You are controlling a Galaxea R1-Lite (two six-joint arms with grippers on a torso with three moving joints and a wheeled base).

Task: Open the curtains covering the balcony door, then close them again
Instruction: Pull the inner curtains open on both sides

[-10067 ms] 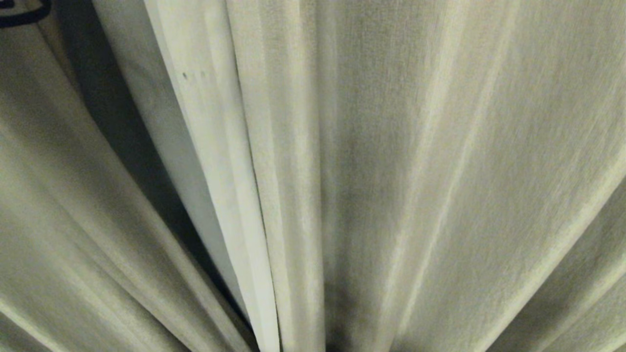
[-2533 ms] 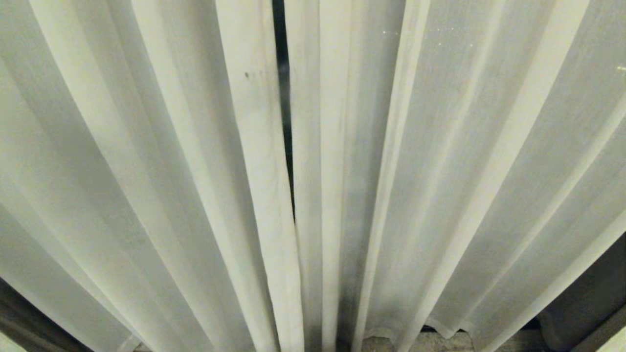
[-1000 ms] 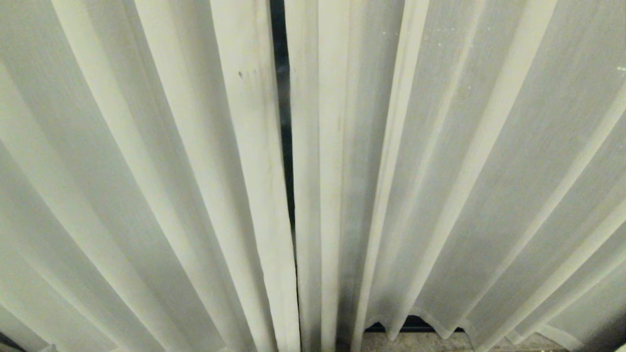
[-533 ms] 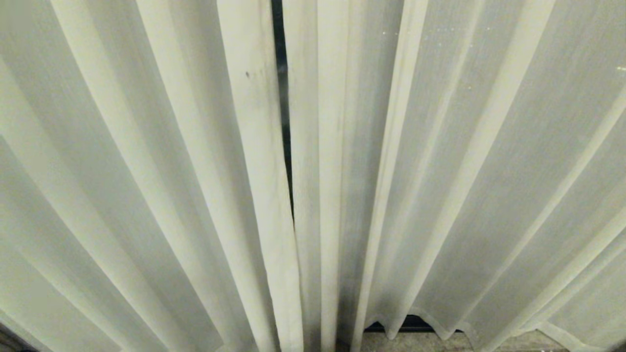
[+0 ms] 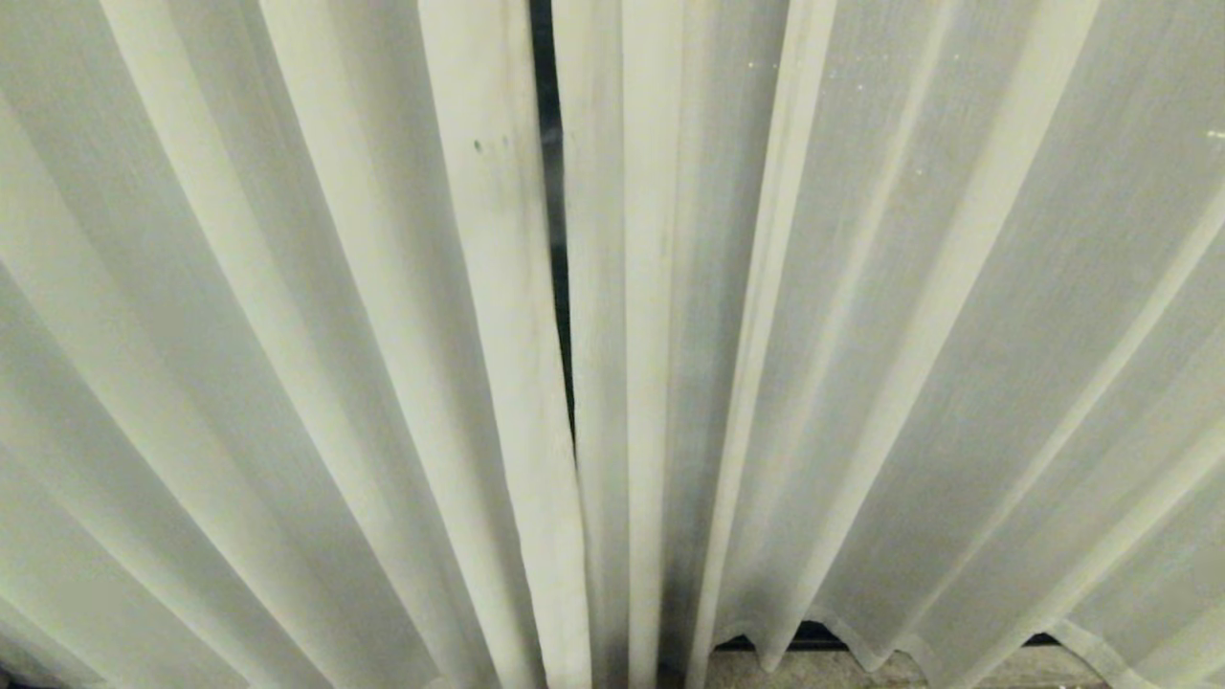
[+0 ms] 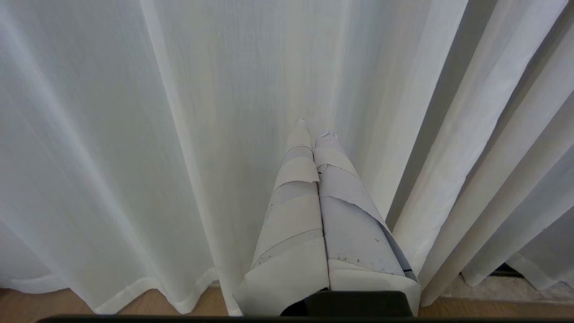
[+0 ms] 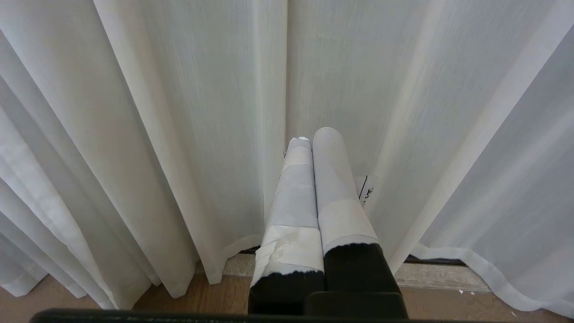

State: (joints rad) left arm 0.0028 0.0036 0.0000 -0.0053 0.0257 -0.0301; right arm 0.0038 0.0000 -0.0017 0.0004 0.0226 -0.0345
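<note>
The cream curtains [image 5: 861, 316] hang drawn together in long vertical folds and fill the head view. Only a thin dark slit [image 5: 552, 220] shows where the two hemmed edges meet; the balcony door stays hidden behind the fabric. Neither arm appears in the head view. In the left wrist view my left gripper [image 6: 314, 130] is shut, its tape-wrapped fingers pressed together with nothing between them, pointing at the sheer curtains [image 6: 112, 134] low near the hem. My right gripper [image 7: 314, 137] is likewise shut and empty in front of the curtains [image 7: 179, 112].
Wooden floor [image 7: 134, 300] runs under the hems, and a pale stone threshold strip [image 7: 439, 276] lies at the foot of the curtains. A dark track [image 5: 813, 633] shows below the scalloped hem.
Ten seconds ago I saw the coarser layer with a dark opening at the left; now the sheer curtains hang drawn together. Over the last second the view only wobbles slightly.
</note>
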